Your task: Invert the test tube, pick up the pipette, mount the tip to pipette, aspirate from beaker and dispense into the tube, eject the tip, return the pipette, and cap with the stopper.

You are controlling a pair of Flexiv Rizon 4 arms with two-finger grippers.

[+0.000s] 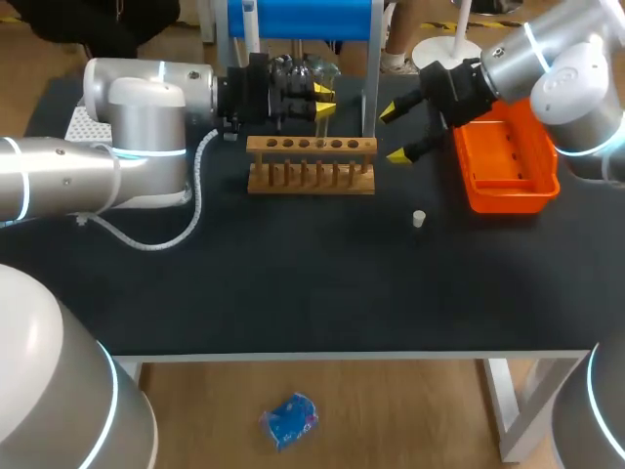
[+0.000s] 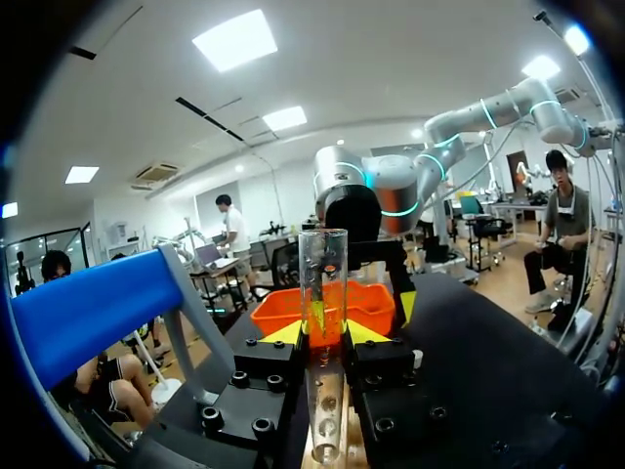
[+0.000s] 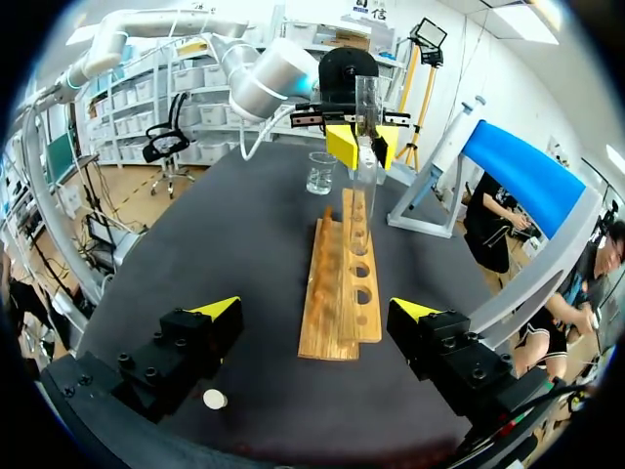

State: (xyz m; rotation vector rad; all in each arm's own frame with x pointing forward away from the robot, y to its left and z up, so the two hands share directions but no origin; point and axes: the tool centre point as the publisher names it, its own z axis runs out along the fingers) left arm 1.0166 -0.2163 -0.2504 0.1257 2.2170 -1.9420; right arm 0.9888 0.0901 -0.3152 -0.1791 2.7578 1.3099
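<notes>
Two grippers seen in head view. Left gripper (image 1: 323, 102) closed on test tube (image 1: 322, 121) at back edge of wooden rack (image 1: 311, 166). Right gripper (image 1: 395, 133) spread wide, nothing held, placed between rack's right end and orange tray (image 1: 508, 186). Stopper (image 1: 419, 219) set on table (image 1: 293, 293) ahead of that end, apart from rack.

Left wrist view: test tube clamped between yellow tips, upright over rack holes.

Right wrist view: fingers parted wide either side of near rack end, untouched. Beaker (image 3: 321, 173) placed beyond far end.

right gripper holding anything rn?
No: in the head view the right gripper is open beside the wooden rack, its yellow tips apart with nothing between them.
</notes>
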